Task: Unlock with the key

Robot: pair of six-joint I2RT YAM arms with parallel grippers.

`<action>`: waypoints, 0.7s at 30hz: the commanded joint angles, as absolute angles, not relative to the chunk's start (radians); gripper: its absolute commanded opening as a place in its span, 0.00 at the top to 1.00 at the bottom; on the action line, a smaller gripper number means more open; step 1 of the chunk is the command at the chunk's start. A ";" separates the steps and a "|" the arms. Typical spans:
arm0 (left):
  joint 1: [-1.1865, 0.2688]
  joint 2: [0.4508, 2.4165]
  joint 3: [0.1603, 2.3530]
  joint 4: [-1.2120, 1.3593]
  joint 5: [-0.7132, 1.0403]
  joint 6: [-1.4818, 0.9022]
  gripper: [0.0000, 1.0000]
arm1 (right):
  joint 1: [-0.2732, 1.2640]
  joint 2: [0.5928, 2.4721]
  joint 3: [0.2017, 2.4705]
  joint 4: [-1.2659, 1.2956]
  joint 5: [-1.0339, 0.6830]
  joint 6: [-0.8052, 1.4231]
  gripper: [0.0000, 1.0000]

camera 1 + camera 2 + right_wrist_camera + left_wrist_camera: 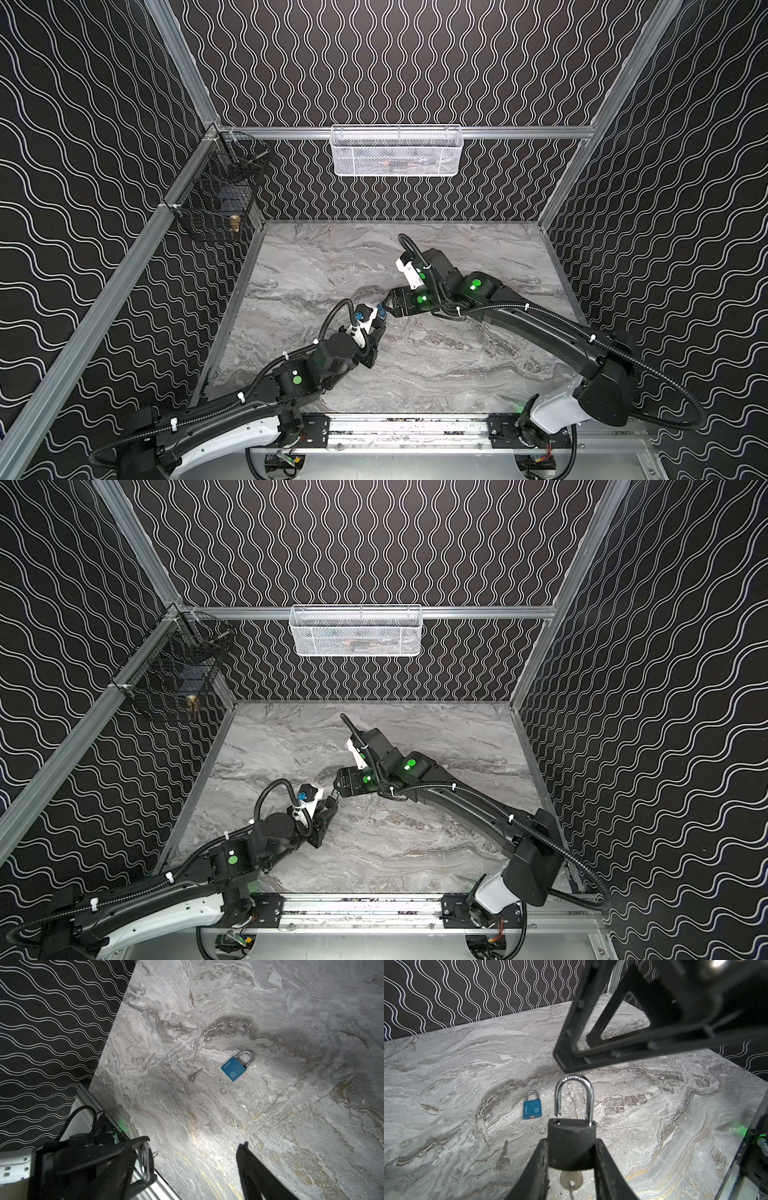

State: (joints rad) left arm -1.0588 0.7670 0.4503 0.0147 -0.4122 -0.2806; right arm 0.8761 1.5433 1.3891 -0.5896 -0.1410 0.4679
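My left gripper (571, 1144) is shut on the body of a black padlock (571, 1134), held above the marble table (654, 1126). Its silver shackle (574, 1093) stands open, with one leg lifted out of its hole. A key (571, 1180) sticks in the underside of the lock, its round head showing between my fingers. My right gripper (576, 1049) hangs open just past the top of the shackle, holding nothing. In both top views the two grippers meet tip to tip near the table's middle (382, 316). In the right wrist view the shackle (144, 1159) shows edge-on, and only one right finger (249, 1167) is seen.
A blue padlock (532, 1108) lies shut and flat on the table, with a loose silver key (503, 1159) near it; both also show in the right wrist view, padlock (233, 1069) and key (194, 1075). A white mesh basket (397, 151) hangs on the back wall. A black wire basket (216, 195) hangs at the left.
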 commanded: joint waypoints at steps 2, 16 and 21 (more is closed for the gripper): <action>-1.057 0.778 0.453 0.079 -0.422 -0.251 1.00 | 0.876 1.578 1.431 -0.643 -0.142 0.431 0.22; -1.057 0.765 0.435 0.087 -0.442 -0.244 1.00 | 0.875 1.655 1.498 -0.737 -0.065 0.381 0.21; -1.057 0.768 0.430 0.091 -0.442 -0.241 1.00 | 0.861 1.656 1.500 -0.748 -0.076 0.369 0.21</action>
